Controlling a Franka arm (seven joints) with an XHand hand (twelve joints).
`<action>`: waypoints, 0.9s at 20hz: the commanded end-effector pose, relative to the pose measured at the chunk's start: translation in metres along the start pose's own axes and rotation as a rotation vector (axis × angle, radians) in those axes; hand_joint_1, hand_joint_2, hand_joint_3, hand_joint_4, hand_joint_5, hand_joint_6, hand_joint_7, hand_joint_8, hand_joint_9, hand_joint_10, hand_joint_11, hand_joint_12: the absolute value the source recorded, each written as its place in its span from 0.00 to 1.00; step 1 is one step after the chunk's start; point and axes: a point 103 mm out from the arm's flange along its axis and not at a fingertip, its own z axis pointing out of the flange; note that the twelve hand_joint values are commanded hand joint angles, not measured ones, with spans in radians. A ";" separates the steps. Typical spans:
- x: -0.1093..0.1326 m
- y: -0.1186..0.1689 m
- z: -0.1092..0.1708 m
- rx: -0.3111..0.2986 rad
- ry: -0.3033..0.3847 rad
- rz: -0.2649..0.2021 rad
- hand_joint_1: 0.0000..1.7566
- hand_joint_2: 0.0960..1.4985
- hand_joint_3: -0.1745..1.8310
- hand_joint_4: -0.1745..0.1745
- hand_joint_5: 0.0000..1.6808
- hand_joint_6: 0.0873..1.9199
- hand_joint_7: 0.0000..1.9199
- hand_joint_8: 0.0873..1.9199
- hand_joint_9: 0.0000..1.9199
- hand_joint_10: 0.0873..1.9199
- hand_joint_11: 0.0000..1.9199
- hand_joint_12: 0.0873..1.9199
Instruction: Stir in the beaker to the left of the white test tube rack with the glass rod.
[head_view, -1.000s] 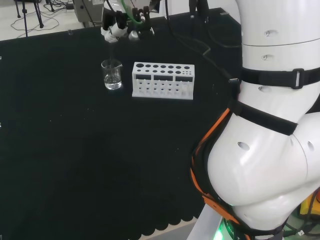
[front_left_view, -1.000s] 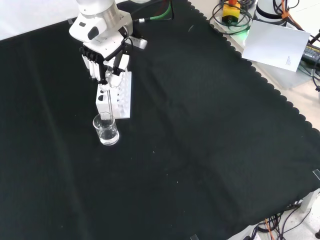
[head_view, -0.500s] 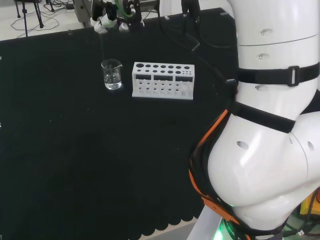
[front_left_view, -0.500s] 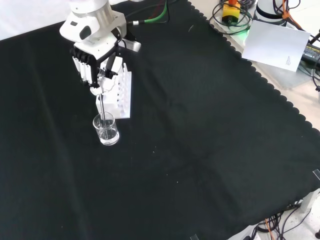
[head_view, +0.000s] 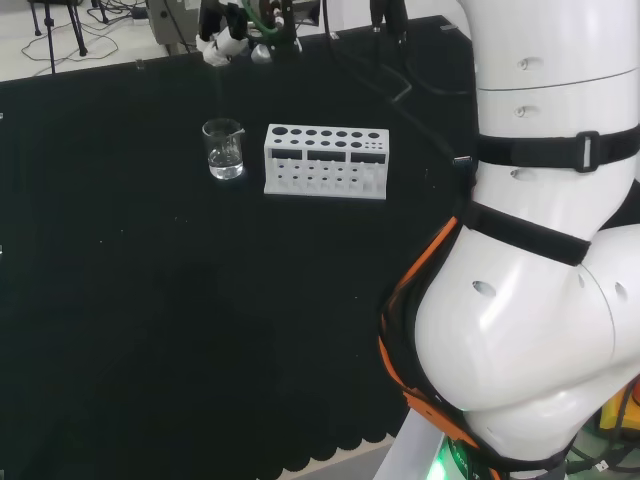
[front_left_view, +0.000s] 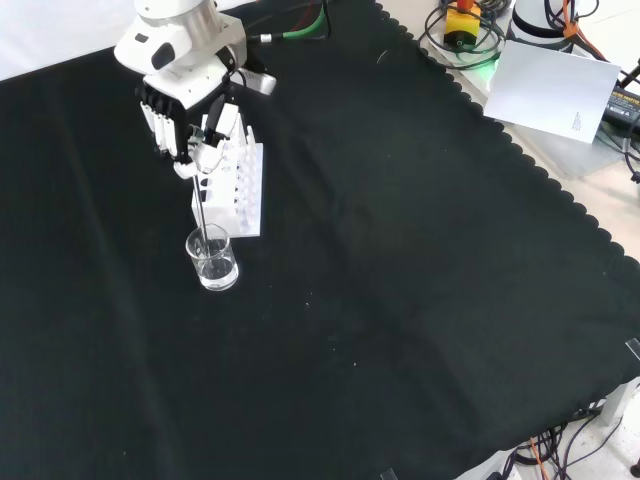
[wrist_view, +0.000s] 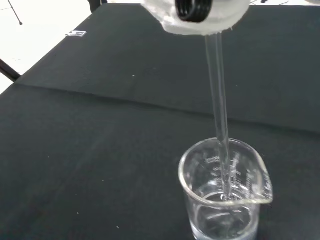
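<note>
A small clear beaker (head_view: 223, 150) with a little clear liquid stands left of the white test tube rack (head_view: 325, 160) in the head view. The black and white hand (front_left_view: 185, 110) hovers well above the beaker (front_left_view: 212, 260), its fingers curled round the top of a glass rod (front_left_view: 202, 205). The rod hangs almost straight down. In the wrist view the rod (wrist_view: 220, 100) passes through the mouth of the beaker (wrist_view: 225, 205), and its tip sits near the liquid. The hand (head_view: 235, 35) is at the top edge of the head view.
In the front view the rack (front_left_view: 238, 190) stands just behind the beaker, under the hand. Black cloth stretches bare in front of and beside the beaker. White arm links (head_view: 540, 250) fill the head view's right. Papers and cables (front_left_view: 560, 85) lie beyond the cloth's scalloped edge.
The hand has risen with the rod and shifted a little sideways over the beaker. The rod's lower end stays inside the beaker. Beaker and rack have not moved.
</note>
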 end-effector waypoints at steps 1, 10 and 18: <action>-0.013 -0.021 -0.008 -0.007 -0.013 0.040 0.74 0.66 0.09 0.00 0.76 0.04 0.62 0.48 0.90 0.30 0.77 0.47; 0.026 -0.008 0.004 0.015 0.007 -0.012 0.74 0.66 0.09 0.00 0.76 0.04 0.62 0.48 0.90 0.30 0.77 0.47; 0.024 0.011 0.009 0.019 0.019 -0.024 0.74 0.66 0.09 0.00 0.76 0.04 0.62 0.48 0.90 0.30 0.77 0.47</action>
